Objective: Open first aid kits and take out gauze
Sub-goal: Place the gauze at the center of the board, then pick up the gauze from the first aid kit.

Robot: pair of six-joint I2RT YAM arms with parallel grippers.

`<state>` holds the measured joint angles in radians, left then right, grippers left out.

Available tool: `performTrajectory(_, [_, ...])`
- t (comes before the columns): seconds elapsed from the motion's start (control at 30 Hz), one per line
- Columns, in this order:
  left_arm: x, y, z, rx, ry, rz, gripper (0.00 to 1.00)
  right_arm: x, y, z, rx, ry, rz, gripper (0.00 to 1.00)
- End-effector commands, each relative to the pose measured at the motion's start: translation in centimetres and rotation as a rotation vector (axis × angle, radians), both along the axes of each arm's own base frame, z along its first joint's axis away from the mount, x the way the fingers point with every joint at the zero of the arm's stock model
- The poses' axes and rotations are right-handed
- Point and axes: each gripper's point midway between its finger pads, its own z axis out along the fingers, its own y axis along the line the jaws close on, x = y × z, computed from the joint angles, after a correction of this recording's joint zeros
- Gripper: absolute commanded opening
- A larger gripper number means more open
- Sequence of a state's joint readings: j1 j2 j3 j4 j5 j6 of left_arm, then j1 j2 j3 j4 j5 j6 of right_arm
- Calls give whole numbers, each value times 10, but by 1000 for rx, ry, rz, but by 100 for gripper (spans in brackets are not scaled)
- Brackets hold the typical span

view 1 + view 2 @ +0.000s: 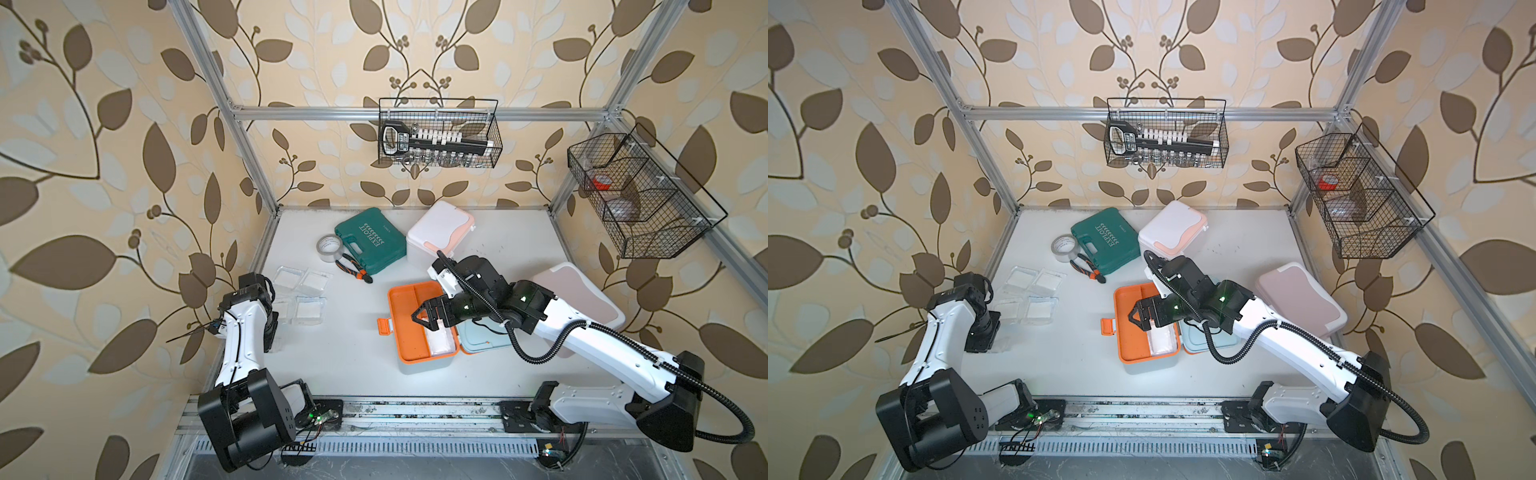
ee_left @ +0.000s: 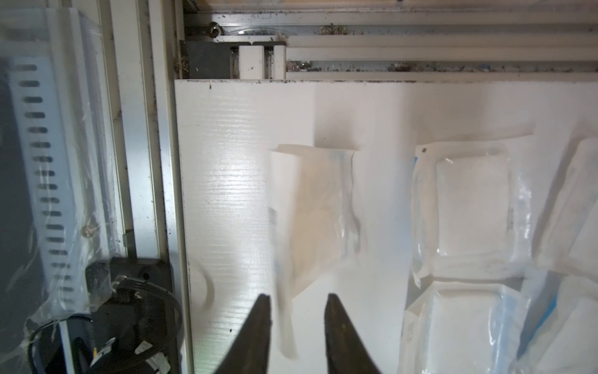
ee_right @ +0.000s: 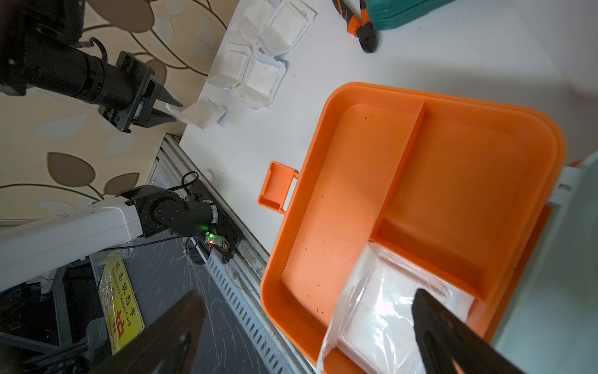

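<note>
Left gripper [image 2: 296, 296], jaws parted, a blurred gauze packet [image 2: 314, 210] loose between its tips; right gripper [image 3: 307, 293] gapes wide, empty, above another packet [image 3: 382, 307] in the orange tray [image 3: 453, 181].

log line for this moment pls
left gripper open, packet at its tips beside four packets on table | right gripper open over gauze in orange tray | blue kit open
</note>
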<state>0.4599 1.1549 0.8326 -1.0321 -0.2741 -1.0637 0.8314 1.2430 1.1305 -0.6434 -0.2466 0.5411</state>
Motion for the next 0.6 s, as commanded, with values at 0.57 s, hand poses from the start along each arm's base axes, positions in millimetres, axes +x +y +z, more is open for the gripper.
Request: performTrajectory(0.57, [53,-151,108,-81,-325,-724,69,26,-65,2,-93,-92,-270,100])
